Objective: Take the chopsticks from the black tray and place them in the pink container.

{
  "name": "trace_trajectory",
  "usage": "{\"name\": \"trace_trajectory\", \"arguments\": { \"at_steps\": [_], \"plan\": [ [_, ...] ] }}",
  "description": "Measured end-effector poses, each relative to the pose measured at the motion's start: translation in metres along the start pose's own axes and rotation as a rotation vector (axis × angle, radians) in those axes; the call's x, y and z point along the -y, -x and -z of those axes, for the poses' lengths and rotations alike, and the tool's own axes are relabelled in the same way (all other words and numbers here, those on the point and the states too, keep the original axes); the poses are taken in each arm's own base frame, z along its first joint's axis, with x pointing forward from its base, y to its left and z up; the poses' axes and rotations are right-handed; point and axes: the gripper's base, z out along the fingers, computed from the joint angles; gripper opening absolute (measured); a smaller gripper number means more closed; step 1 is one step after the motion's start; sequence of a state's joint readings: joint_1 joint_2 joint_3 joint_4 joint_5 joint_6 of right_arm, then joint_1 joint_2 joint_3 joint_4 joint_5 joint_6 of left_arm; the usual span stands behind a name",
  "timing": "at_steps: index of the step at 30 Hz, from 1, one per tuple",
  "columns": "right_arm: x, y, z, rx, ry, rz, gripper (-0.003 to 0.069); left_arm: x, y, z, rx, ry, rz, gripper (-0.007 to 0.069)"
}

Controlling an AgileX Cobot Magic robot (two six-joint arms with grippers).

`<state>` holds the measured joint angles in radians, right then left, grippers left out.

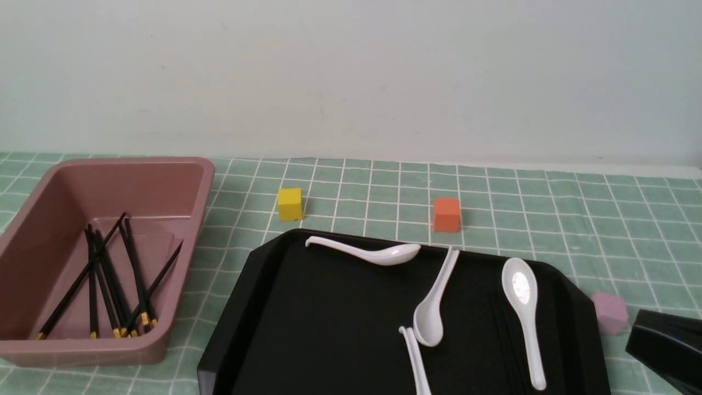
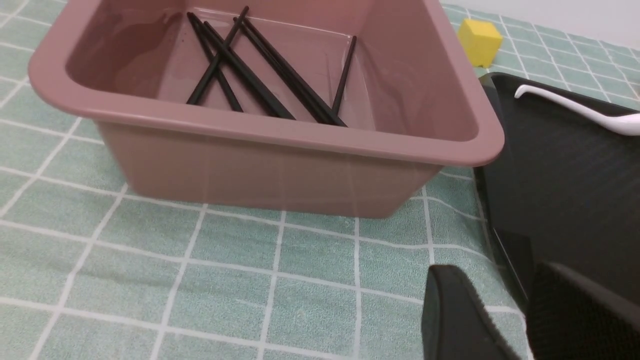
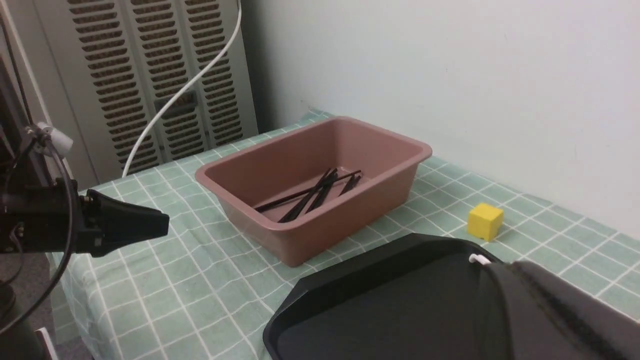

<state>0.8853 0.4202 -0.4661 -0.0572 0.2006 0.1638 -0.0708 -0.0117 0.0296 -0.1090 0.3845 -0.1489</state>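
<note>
While the chopsticks (image 1: pixel 109 274) lie crisscrossed on the floor of the pink bin (image 1: pixel 82 351), the black tray (image 1: pixel 329 329) beside it holds white spoons (image 1: pixel 384 253). My left pincer (image 2: pixel 495 285) hangs with fingers apart, low over the cloth (image 2: pixel 200 260) just beside the bin's wall, the chopsticks inside near. My right pincer (image 1: pixel 661 343) sits by the tray's right edge, well apart from the bin; its fingers are together.

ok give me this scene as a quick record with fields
pink container: left of black tray, chopsticks inside
black tray: four white soup spoons; leftover chopsticks too dark to tell
cubes: yellow cube, orange cube, pale pink cube, on green checked cloth
left end effector: open, empty
right end effector: by tray's right edge, closed
</note>
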Motion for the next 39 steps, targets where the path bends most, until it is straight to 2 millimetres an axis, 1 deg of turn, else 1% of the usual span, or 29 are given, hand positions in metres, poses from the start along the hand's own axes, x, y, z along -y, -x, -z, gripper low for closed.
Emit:
{"name": "trace_trajectory", "arguments": {
  "at_steps": [19,24,26,29,30,32,36,39],
  "plan": [
    [0.0,-0.001,0.0,-0.004,-0.001,0.004,0.001,0.0,0.0,0.0,0.0,0.0,0.0,0.0238],
    [0.002,-0.011,0.008,0.011,-0.01,0.031,0.0014,0.0,0.0,0.0,0.0,0.0,0.0,0.0238],
    [0.007,-0.02,0.012,0.018,-0.055,0.051,0.0016,0.0,0.0,0.0,0.0,0.0,0.0,0.0238],
    [0.018,-0.044,0.016,-0.008,-0.166,0.063,0.002,0.0,0.0,0.0,0.0,0.0,0.0,0.0238],
    [0.022,-0.052,0.019,-0.011,-0.219,0.06,0.0021,0.0,0.0,0.0,0.0,0.0,0.0,0.0238],
    [0.031,-0.072,0.023,-0.034,-0.328,0.047,0.0024,0.0,0.0,0.0,0.0,0.0,0.0,0.0238],
    [0.043,-0.101,0.033,-0.037,-0.521,0.024,0.003,0.0,0.0,0.0,0.0,0.0,0.0,0.0238],
    [0.049,-0.118,0.04,-0.017,-0.65,0.013,0.0033,0.0,0.0,0.0,0.0,0.0,0.0,0.0238]
  ]
}}
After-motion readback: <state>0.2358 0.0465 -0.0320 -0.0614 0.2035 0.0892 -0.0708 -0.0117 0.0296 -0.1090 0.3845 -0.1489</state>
